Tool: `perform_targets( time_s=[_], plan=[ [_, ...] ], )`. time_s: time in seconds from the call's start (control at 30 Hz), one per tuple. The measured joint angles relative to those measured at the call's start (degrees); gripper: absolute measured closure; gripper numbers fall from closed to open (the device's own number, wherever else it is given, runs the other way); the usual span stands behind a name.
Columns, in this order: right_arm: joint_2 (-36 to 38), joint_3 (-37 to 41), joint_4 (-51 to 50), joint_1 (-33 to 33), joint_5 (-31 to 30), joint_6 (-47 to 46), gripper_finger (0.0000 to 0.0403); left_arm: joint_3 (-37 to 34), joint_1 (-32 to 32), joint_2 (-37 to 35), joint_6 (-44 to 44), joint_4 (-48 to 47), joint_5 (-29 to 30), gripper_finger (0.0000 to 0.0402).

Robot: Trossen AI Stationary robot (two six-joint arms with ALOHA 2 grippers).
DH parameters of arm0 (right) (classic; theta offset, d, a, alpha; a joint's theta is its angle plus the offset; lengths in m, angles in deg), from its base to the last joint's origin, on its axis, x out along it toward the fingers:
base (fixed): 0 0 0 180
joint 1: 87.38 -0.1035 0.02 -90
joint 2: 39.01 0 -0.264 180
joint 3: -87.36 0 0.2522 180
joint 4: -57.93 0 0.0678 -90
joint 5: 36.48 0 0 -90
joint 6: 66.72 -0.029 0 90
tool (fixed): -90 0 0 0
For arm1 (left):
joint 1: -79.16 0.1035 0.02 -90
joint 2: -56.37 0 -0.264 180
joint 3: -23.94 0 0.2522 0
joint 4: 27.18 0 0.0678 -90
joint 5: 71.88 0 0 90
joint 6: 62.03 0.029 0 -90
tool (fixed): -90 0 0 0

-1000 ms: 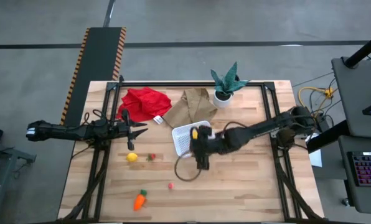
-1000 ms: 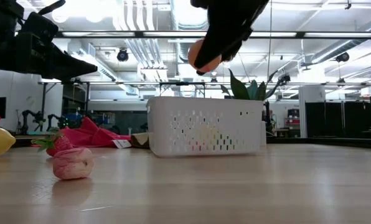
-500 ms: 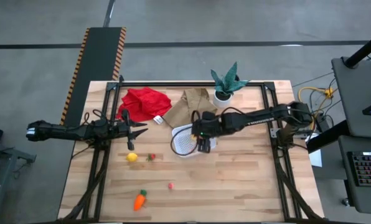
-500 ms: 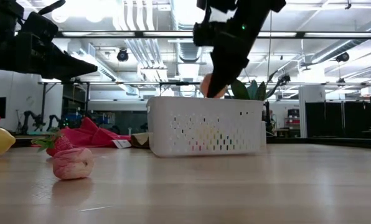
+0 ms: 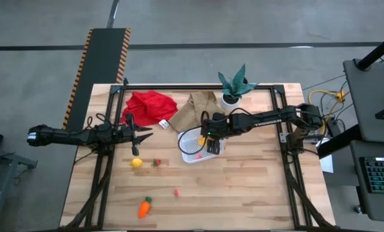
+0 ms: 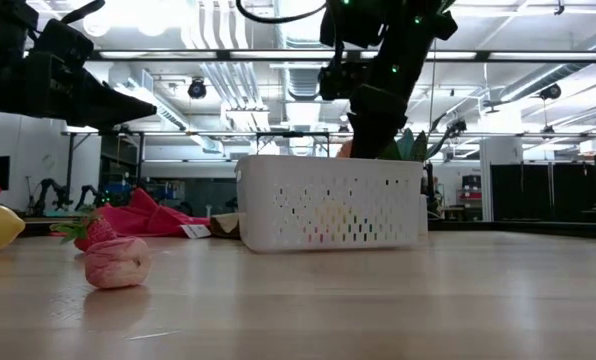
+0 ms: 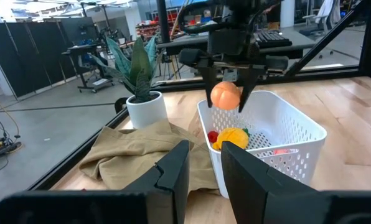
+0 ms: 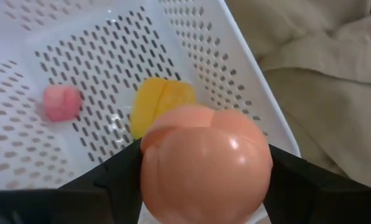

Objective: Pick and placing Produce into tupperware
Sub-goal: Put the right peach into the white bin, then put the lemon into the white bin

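Hidden from above: my right gripper [image 5: 210, 136] is covering the round peach-orange toy fruit [image 7: 225, 96], so the high view is not showing it; in the low view only a sliver of the fruit is peeking past the arm, above the rim.
Hidden in the container: the white perforated plastic container [image 5: 187, 152] is blocking its own contents at table height — the holes are giving only faint colour.
Right gripper: I am clamping both fingers against the sides of the peach-orange fruit, holding it over the container's open top, near the wall facing the tan crumpled cloth [image 5: 197, 108].
Fruit and container: the fruit is hanging above the rim, not touching the floor of the container.
Already inside: a yellow toy pepper [image 8: 159, 104] is lying directly below the fruit, a small pink berry [image 8: 61, 102] is sitting apart from it, and something red beside the pepper is too covered to name.
Left gripper: my left gripper [image 5: 140, 133] is waiting at the table's left edge, beside the red cloth [image 5: 150, 106]; its fingers are parted and holding nothing.
Still on the table: a yellow toy lemon [image 5: 136, 163], a small red strawberry [image 5: 157, 163], a pink berry [image 5: 177, 191] and an orange toy carrot with a green top [image 5: 144, 207] — all well apart from the container.
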Motion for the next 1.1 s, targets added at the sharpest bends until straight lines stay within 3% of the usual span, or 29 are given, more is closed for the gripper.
perform_targets(
  time_s=[0.33,0.83,0.97,1.1],
  plan=[
    [-0.02,0.37,0.25,0.48,-0.24,-0.12,0.0148,0.00,0.02,0.00,0.00,0.00,0.02,0.0322],
    [0.05,-1.21,0.41,0.46,-2.52,-1.13,0.0085,0.00,0.00,0.00,0.00,-0.01,0.02,0.0322],
    [1.59,-1.40,6.31,0.20,2.74,0.94,0.0095,0.00,0.00,0.00,-0.07,0.00,0.00,0.0322],
    [5.19,-0.36,16.78,-0.71,15.14,4.55,0.0114,0.00,0.00,0.00,-0.08,0.04,0.02,0.0322]
  ],
)
